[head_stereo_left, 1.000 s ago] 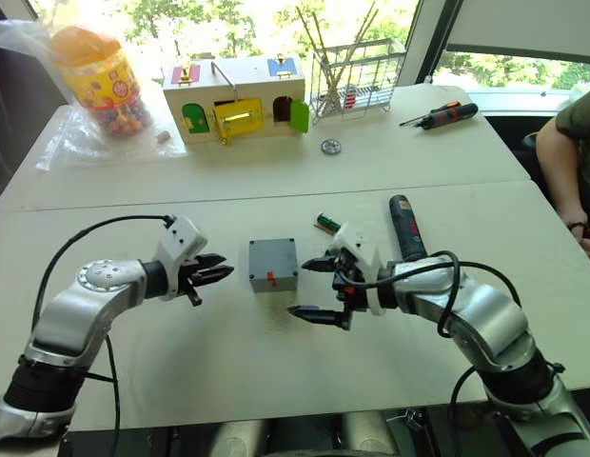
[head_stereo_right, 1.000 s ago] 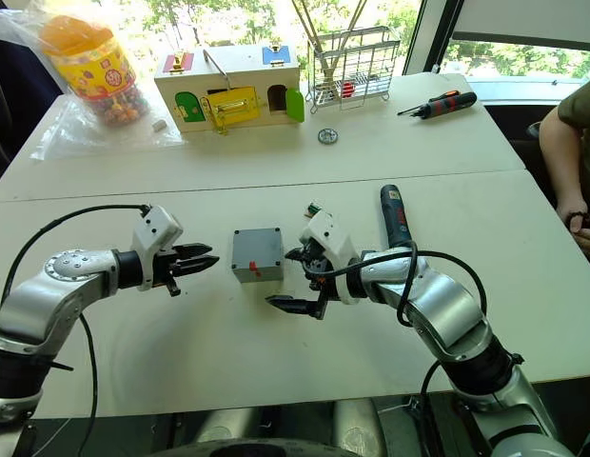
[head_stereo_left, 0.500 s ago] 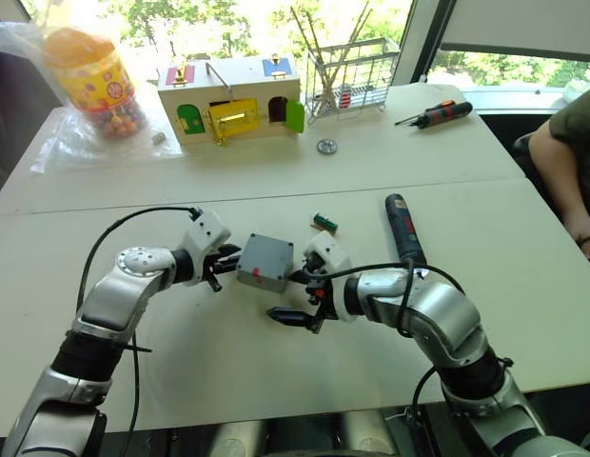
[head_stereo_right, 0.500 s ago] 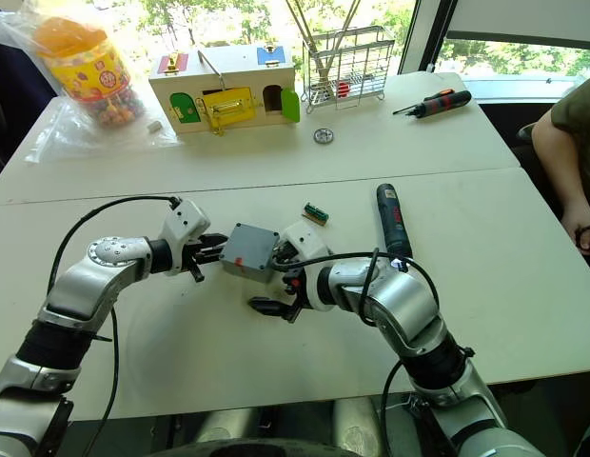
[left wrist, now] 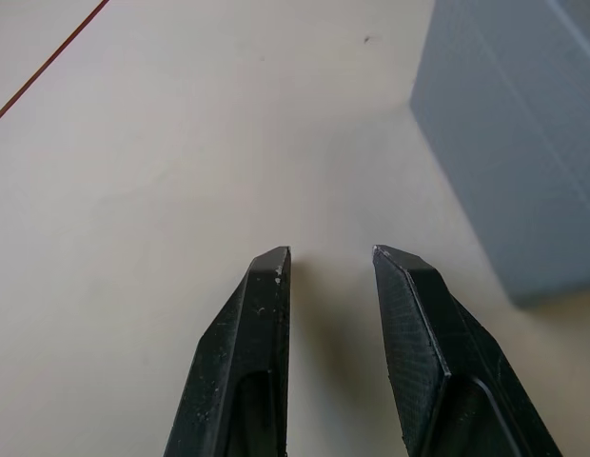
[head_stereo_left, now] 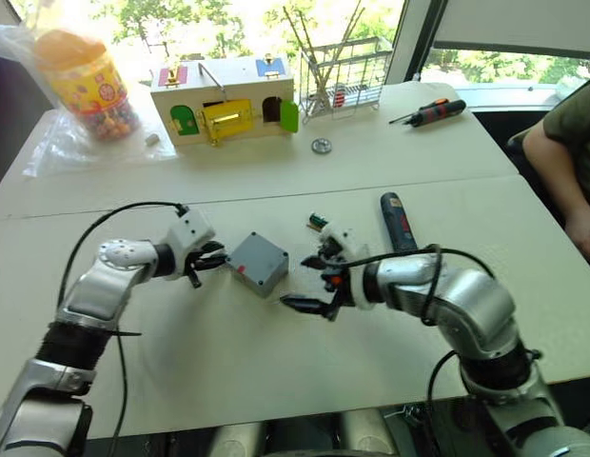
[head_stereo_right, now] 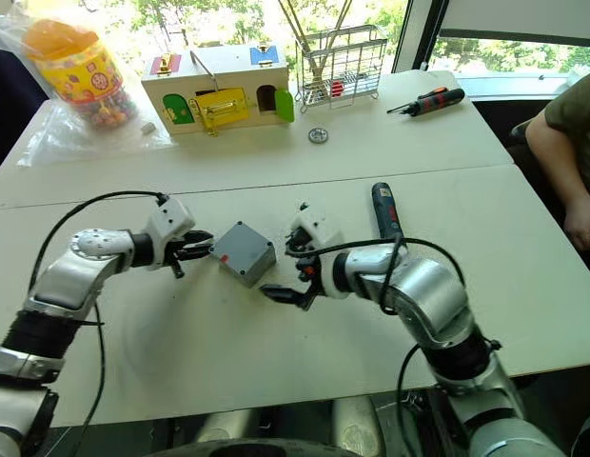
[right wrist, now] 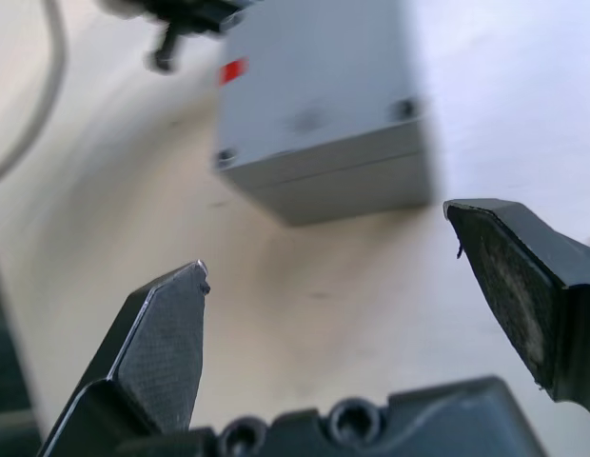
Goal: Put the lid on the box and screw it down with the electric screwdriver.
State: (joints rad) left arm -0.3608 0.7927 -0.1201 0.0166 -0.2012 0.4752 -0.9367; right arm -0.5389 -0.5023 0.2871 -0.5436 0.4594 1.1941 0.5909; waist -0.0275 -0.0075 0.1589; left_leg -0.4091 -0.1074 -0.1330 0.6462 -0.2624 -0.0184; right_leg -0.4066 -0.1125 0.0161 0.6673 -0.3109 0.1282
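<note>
- The box (head_stereo_left: 258, 263) sits on the near table (head_stereo_left: 228, 352), turned cornerwise, with the lid (right wrist: 309, 86) on top of it.
- The left gripper (head_stereo_left: 211, 259) is just to its left, the right gripper (head_stereo_left: 312, 283) just to its right.
- The electric screwdriver (head_stereo_left: 397, 221) lies to the right, behind the right arm.
- The wooden latch box (head_stereo_left: 226, 97), a wire rack (head_stereo_left: 344, 74) and a small screwdriver (head_stereo_left: 430, 112) stand on the far table (head_stereo_left: 390, 143).

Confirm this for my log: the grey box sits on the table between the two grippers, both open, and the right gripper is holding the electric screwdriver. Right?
Not quite. The right gripper holds nothing: its wrist view shows the fingers spread with bare table between them. The electric screwdriver lies on the table beside that arm. The grey box does sit between both open grippers, the left gripper beside it.
</note>
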